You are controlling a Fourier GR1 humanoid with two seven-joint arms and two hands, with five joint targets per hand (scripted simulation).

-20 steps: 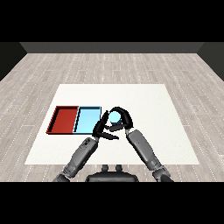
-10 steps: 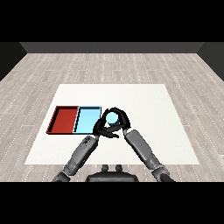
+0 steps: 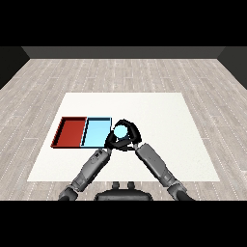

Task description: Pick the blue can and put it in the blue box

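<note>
White table [image 3: 159, 111]. Red tray [image 3: 71, 131] at far left, light blue tray [image 3: 95, 131] touching its right side. Left hand [image 3: 112, 141] at the blue tray's right edge, partly hidden; finger state cannot be told. Blue can [image 3: 120, 130] just right of that tray, right hand [image 3: 132, 140] curled round it.

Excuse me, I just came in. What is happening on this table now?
The robot's right hand is curled round the blue can, holding it just right of the light blue tray, not yet inside. The left hand is close beside the can. The red tray lies left of the blue one.
</note>
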